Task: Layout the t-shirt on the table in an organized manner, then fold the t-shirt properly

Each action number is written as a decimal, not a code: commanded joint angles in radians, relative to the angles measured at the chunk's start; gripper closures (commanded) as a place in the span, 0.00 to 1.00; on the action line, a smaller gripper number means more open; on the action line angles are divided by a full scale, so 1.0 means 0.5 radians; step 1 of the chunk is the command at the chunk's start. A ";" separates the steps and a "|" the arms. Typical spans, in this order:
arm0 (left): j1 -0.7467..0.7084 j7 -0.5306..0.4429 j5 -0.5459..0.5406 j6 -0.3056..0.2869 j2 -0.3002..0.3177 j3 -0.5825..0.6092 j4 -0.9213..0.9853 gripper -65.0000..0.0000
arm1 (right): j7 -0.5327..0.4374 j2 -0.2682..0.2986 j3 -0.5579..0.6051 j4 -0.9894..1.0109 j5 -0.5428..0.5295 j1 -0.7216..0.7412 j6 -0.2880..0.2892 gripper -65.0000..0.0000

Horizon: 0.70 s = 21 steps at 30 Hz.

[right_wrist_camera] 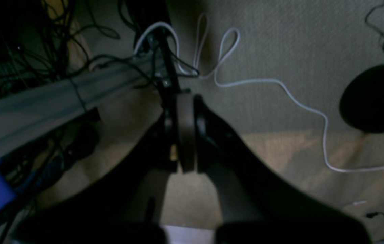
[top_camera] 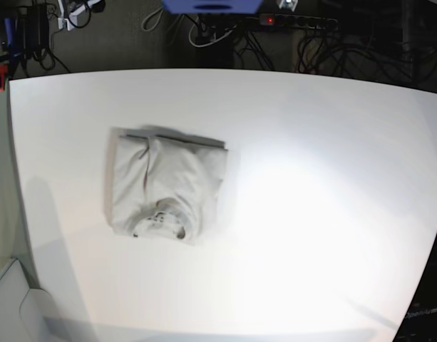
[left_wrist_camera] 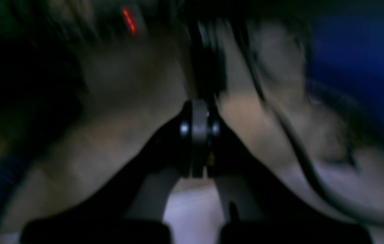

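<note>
grey t-shirt [top_camera: 167, 187] folded, edges square | table [top_camera: 311, 214] rt side bare

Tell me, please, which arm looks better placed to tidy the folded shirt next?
Probably the right arm: the t-shirt lies folded on the table toward the base view's left, which is that arm's side. Just the tips of both arms appear in the base view. Both the right hand and left hand are shut and hold nothing.

The t-shirt [top_camera: 165, 187] is soft, wrinkly cloth. The table [top_camera: 311, 199] is smooth and white, with a bright shiny patch.
</note>
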State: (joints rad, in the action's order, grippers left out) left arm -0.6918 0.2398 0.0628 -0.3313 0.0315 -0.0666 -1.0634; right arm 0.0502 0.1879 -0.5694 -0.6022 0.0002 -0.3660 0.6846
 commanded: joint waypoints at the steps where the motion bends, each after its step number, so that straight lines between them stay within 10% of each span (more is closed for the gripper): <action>1: 0.063 -0.101 -0.032 -0.036 -0.034 0.021 -0.100 1.00 | -0.016 0.022 -0.007 -0.009 -0.005 -0.031 0.027 1.00; 21: -0.005 -0.104 -0.041 -0.036 -0.031 0.006 -0.229 1.00 | -0.016 0.022 0.109 -0.012 -0.002 -0.021 0.027 1.00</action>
State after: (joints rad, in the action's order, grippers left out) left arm -0.6788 0.1974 0.0467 -0.3405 0.0193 -0.0647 -1.1648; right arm 0.0532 0.1875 -0.5098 -0.6037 0.0044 -0.3656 0.6846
